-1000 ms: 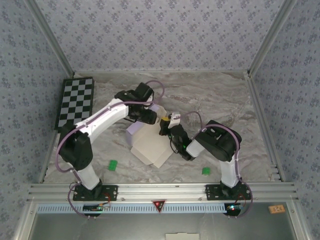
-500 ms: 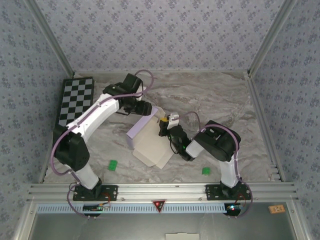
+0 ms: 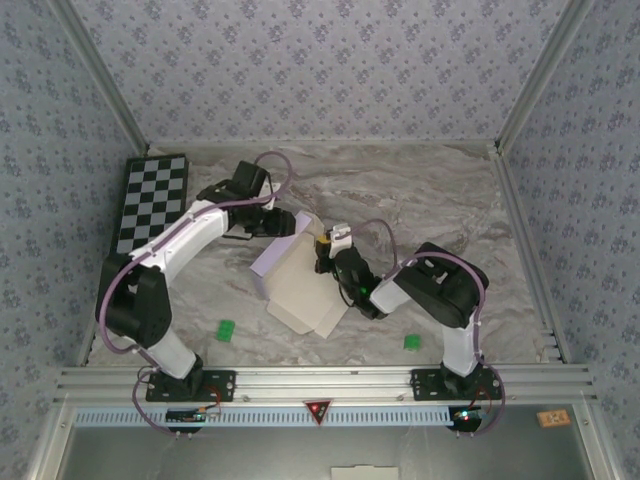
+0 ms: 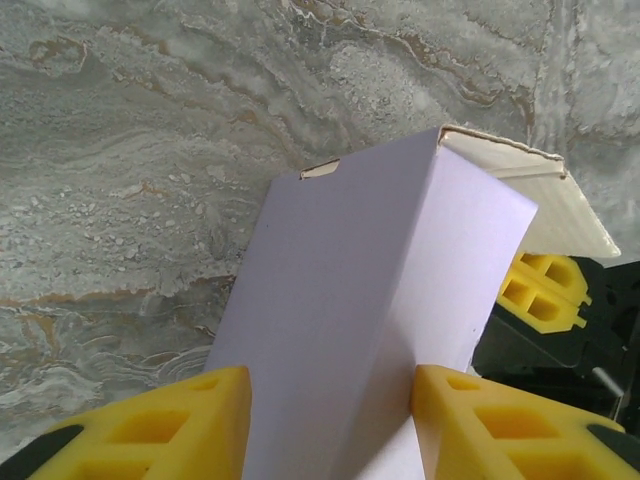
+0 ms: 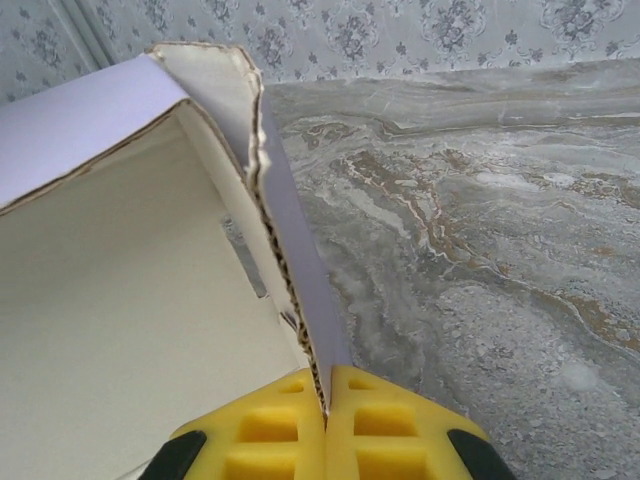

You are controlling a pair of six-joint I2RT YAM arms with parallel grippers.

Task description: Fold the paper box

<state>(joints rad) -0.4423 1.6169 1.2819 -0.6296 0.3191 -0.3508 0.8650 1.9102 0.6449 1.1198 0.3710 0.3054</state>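
Note:
The paper box [image 3: 300,288] lies half-folded at mid-table, cream inside and lavender outside, with its far wall raised. My left gripper [image 3: 288,224] is at the box's far left corner. In the left wrist view its jaws [image 4: 330,430] stand partly apart over a lavender corner of the box [image 4: 370,270], and both faces of that corner run on behind the fingers. My right gripper [image 3: 323,252] is at the box's far right side. It is shut [image 5: 327,400] on the edge of a raised side wall [image 5: 300,260], with the cream inside [image 5: 120,330] to its left.
A black-and-white checkerboard [image 3: 150,203] leans at the far left. Two small green pieces [image 3: 226,329] [image 3: 411,342] lie near the front of the marble table [image 3: 430,200]. Patterned walls on metal rails close in the left, right and far sides.
My left arm has swung back and leftward, from over the box's far wall to its far left corner, and its jaws have narrowed. The right gripper has kept its pinch and hardly moved.

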